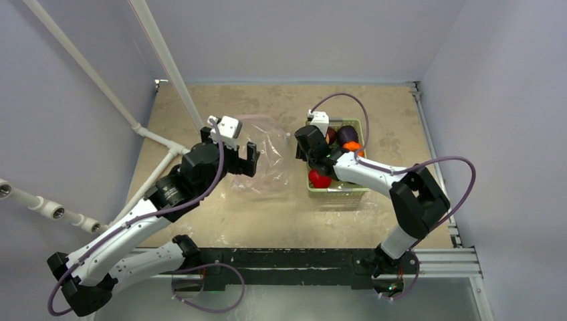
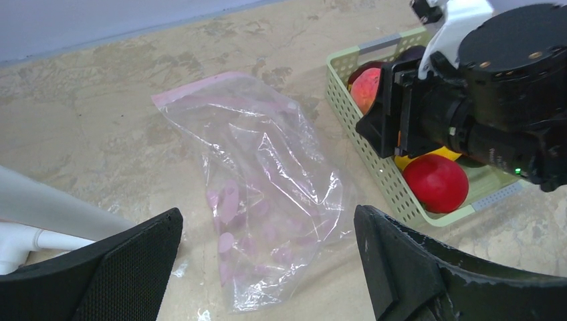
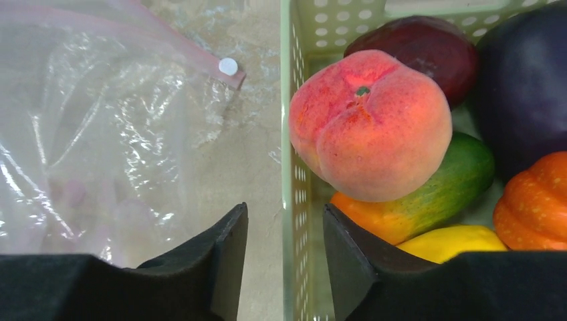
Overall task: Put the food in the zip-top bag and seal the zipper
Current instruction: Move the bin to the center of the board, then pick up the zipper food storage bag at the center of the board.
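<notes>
The zip-top bag [image 1: 267,157] lies flat and crinkled on the table, nothing inside it. Its pink zipper [image 3: 180,47] ends at a white tab [image 3: 229,66]. The food sits in the pale green basket [image 3: 289,167]: a peach [image 3: 371,124], dark plum [image 3: 421,47], eggplant [image 3: 528,87], pumpkin [image 3: 535,200], yellow pepper [image 3: 455,242] and red apple [image 2: 436,182]. My left gripper [image 2: 267,247] hangs wide open over the bag's [image 2: 261,180] left edge, holding nothing. My right gripper [image 3: 285,231] stands open astride the basket's left wall, one finger outside and one inside, with a gap on both sides.
A green-and-orange fruit [image 3: 434,197] lies under the peach. The basket [image 1: 341,190] stands right of the bag. White pipes [image 1: 154,134] slant across the table's left side. Walls close in the back and both sides.
</notes>
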`<state>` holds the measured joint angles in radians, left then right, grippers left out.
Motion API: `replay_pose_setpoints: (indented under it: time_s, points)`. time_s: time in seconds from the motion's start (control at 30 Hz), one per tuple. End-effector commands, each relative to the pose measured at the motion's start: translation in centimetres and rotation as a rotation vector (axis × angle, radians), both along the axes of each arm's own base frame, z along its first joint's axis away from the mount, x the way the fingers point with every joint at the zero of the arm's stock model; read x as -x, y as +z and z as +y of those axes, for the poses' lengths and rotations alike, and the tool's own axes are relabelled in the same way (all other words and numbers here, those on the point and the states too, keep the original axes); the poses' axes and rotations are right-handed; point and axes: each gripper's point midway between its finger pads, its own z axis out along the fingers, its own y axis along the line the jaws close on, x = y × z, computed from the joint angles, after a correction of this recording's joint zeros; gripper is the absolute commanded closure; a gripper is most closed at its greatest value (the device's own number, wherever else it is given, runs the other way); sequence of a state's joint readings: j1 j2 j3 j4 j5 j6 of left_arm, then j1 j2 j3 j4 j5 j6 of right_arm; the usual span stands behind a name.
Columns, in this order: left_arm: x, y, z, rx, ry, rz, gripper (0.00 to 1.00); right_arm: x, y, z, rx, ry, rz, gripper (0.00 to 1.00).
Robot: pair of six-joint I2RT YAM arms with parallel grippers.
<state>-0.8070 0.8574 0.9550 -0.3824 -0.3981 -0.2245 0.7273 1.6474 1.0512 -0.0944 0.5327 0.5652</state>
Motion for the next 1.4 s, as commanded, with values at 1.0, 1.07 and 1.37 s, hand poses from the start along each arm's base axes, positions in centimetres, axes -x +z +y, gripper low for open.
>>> replay_pose_setpoints:
  time_s: [1.0,1.07,1.37]
  points:
    - [-13.5,-5.2,-8.3,-0.037,0.357,0.236,0.07,5.7,21.9,-3.1,-0.359,0.114,-0.410,0.04]
    - [-14.9,-6.3,-8.1,-0.035,0.380,0.265,0.07,6.0,22.4,-3.0,-0.370,0.131,-0.421,0.04]
    - [-19.3,-9.6,-6.5,-0.110,0.504,0.324,0.06,7.1,23.9,-2.5,-0.409,0.208,-0.459,0.03]
